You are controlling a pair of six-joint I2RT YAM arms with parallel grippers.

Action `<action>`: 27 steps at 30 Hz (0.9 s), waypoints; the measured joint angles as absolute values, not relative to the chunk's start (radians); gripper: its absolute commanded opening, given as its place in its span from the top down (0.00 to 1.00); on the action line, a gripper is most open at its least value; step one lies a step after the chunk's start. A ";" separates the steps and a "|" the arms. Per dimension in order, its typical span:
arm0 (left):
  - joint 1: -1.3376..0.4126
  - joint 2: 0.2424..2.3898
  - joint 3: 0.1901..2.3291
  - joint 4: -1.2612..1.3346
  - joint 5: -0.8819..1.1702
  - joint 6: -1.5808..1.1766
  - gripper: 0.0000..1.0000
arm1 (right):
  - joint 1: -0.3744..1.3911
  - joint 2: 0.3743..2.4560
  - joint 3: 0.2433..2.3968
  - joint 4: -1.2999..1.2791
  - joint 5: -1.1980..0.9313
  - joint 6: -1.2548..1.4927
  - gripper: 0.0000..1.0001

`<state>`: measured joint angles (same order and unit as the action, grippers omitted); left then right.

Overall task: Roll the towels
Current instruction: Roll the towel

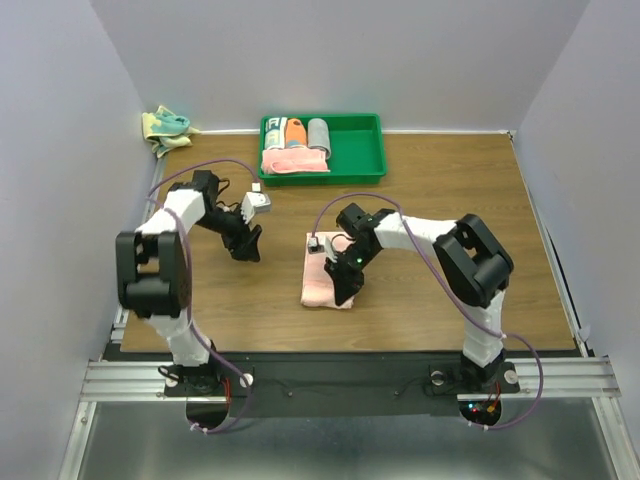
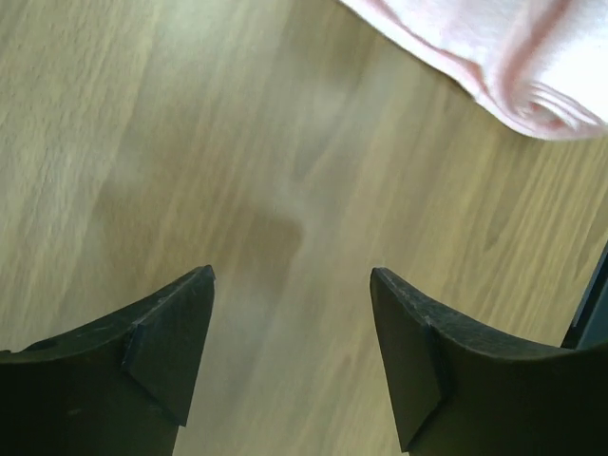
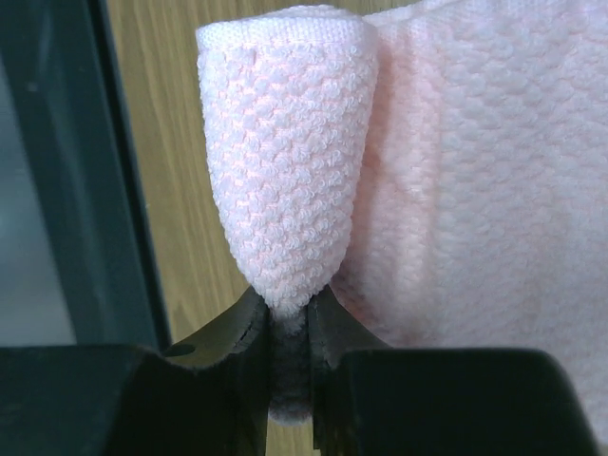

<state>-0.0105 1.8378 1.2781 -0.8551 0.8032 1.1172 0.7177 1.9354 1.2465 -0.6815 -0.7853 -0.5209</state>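
My right gripper [image 3: 290, 318] is clamped on the pink towel [image 1: 322, 285]. In the right wrist view both fingers [image 3: 249, 332] press together on a lifted fold of the cloth. The fold rises from the fingertips as a tapered flap, narrow at the pinch and wider at its top. The rest of the towel spreads out to the right of the fingers, lying on the table [image 1: 450, 210]. From above, this towel sits near the middle of the table, a little toward the near edge, and the right gripper is on its right-hand side.

My left gripper [image 2: 290, 285] has its fingers [image 2: 166, 347] well apart with nothing between them, only bare wood below. It is near the pink towel but not touching it. In the left wrist view the cloth crosses the upper right corner, ahead and to the right of the fingertips, and its end shows a curled edge.

The yellow and teal towel [image 1: 165, 128] lies crumpled at the far left corner, well apart from both arms. A green tray [image 1: 360, 160] at the back of the table holds rolled cloths [image 1: 294, 132] and a folded pink one.
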 measured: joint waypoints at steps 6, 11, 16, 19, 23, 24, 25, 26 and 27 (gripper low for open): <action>-0.108 1.394 0.996 -0.645 0.720 1.090 0.16 | 0.667 2.100 1.384 -0.858 -0.966 -0.530 0.99; -0.411 1.113 0.719 -0.437 0.566 1.077 0.04 | 0.646 2.222 1.481 -1.022 -1.082 -0.590 0.98; -0.722 1.005 0.565 -0.290 0.395 1.071 0.01 | 0.626 2.298 1.518 -1.138 -1.157 -0.657 0.97; -0.849 1.031 0.543 -0.207 0.324 1.068 0.01 | 0.615 2.327 1.527 -1.182 -1.185 -0.686 0.97; -0.936 1.093 0.534 -0.121 0.250 1.063 0.04 | 0.607 2.357 1.541 -1.223 -1.208 -0.710 0.96; -0.961 1.117 0.534 -0.090 0.230 1.064 0.07 | 0.605 2.363 1.545 -1.229 -1.211 -0.714 0.96; -0.981 1.135 0.534 -0.067 0.221 1.063 0.10 | 0.603 2.368 1.549 -1.235 -1.214 -0.716 0.96; -0.995 1.148 0.534 -0.056 0.215 1.063 0.19 | 0.603 2.373 1.552 -1.243 -1.218 -0.720 0.95; -1.009 1.164 0.534 -0.040 0.208 1.062 0.23 | 0.601 2.377 1.555 -1.248 -1.221 -0.722 0.95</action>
